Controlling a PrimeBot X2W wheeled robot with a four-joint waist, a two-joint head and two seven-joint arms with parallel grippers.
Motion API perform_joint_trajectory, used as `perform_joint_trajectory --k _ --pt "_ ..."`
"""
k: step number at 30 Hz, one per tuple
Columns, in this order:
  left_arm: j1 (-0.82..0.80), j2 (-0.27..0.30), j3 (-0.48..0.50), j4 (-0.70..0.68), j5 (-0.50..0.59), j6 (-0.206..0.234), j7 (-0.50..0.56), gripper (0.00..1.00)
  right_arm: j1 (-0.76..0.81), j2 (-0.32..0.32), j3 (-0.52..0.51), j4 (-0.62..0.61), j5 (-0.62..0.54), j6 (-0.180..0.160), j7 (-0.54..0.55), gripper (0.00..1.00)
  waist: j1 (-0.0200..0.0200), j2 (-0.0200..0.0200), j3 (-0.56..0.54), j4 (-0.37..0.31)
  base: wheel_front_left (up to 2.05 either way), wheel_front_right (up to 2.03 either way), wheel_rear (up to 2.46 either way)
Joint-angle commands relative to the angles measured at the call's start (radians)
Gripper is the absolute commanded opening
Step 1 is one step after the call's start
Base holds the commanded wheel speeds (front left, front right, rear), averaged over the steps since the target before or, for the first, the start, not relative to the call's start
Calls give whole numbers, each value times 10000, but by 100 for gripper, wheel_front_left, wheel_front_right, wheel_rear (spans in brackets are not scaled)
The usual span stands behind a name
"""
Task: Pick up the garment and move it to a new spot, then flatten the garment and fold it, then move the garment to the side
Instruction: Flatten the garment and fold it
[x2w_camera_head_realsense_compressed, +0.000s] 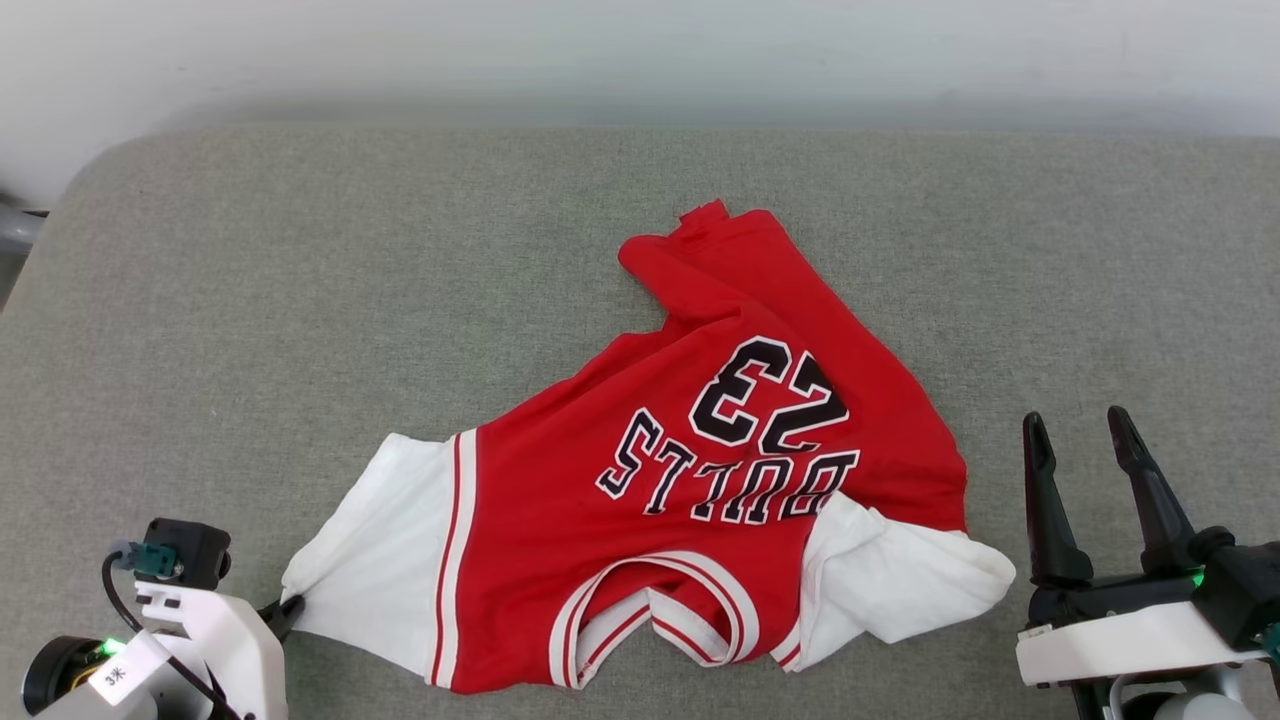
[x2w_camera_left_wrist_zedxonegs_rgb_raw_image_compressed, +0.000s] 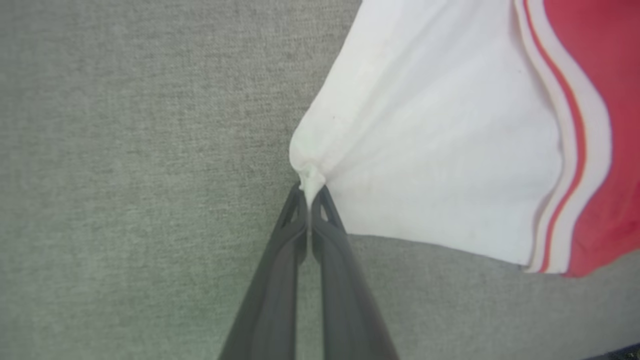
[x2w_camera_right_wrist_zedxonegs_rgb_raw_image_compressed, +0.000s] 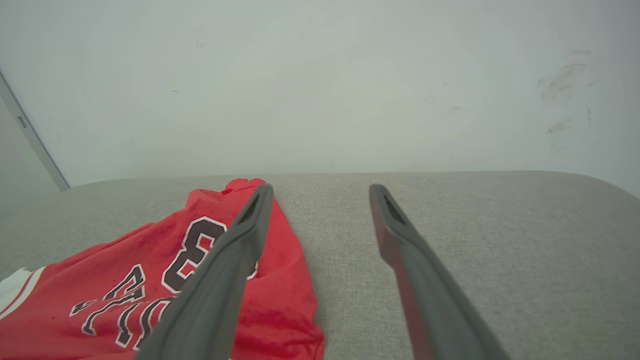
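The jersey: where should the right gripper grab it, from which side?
Grip the bunched white sleeve's tip from the robot's right: it juts toward the open right gripper, and the left gripper pinches the opposite sleeve, so pulling apart should flatten it.

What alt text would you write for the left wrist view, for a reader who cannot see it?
The shut left gripper pinches the corner of the white sleeve of a red jersey with red-white striped trim, lying on a grey fabric surface.

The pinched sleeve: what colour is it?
The sleeve is white, with red-white striped trim; left wrist view shows it best.
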Motion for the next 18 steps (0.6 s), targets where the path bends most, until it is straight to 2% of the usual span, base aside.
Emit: perform_joint_trajectory --k 1,2,4,6,11,18 --pt "301 -88 -78 118 -28 25 10 0 82 13 -12 22 6 -7 -27 100 1 0 -30 4 0 0 0" --pt "287 -163 -49 138 14 71 -132 0 99 13 -35 30 -51 -7 -27 100 1 0 -77 13 0 0 0" --pt "182 -297 76 184 198 242 -622 100 100 13 -103 13 -114 -7 -27 100 1 0 -196 31 0 0 0" --pt "49 -412 147 196 586 445 -1305 100 86 13 -157 -48 -229 -7 -27 100 1 0 -332 57 0 0 0" --pt "-8 -950 471 63 1456 1402 -3363 100 -140 -45 -445 -403 -620 -7 -27 100 1 0 -693 174 0 0 0" --pt "394 -1815 1117 -932 2957 2654 -4060 100 -794 -1172 -321 -857 -415 -7 -26 100 1 0 -995 327 0 0 0"
